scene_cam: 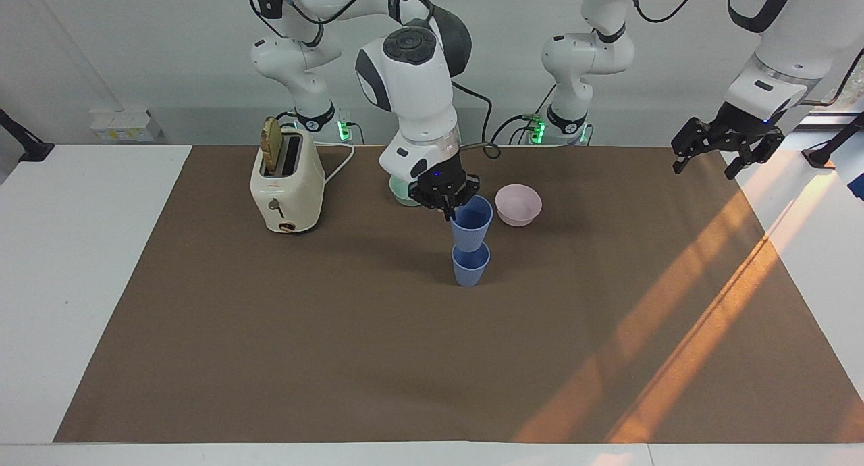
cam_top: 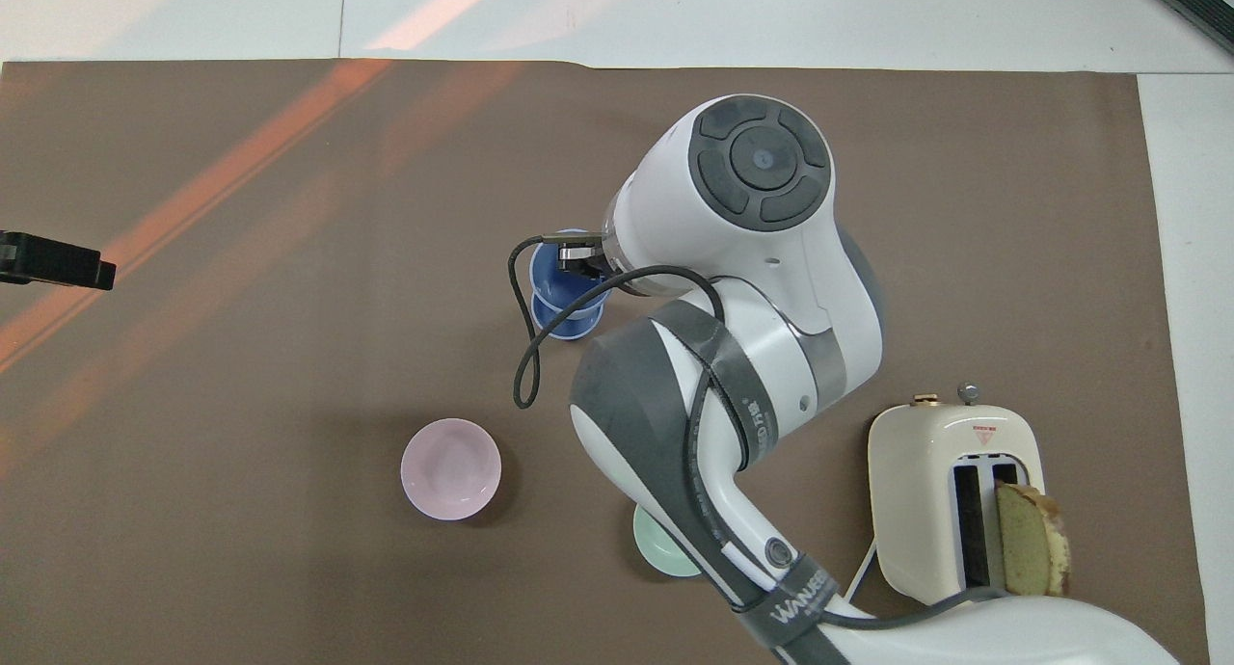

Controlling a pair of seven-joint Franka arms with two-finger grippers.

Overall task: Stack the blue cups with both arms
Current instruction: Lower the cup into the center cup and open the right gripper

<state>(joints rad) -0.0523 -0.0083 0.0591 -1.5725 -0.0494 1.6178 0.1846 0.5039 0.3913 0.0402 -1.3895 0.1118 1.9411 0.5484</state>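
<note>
Where sunlight streaks, brown mat (scene_cam: 270, 331).

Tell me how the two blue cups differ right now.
The held blue cup hangs in the right gripper, gripped at its rim; the standing blue cup rests on the brown mat. The held cup is directly over the standing one, its base at the rim. Both are upright, same colour and shape.

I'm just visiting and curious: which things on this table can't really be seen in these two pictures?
- Mint-green bowl: mostly covered by the right arm in both views.
- Held blue cup: the facing view does not settle whether its base already sits inside the standing blue cup.
- Right tool: hidden by its own arm overhead.
- Left tool: cut off at the overhead view's edge.
</note>
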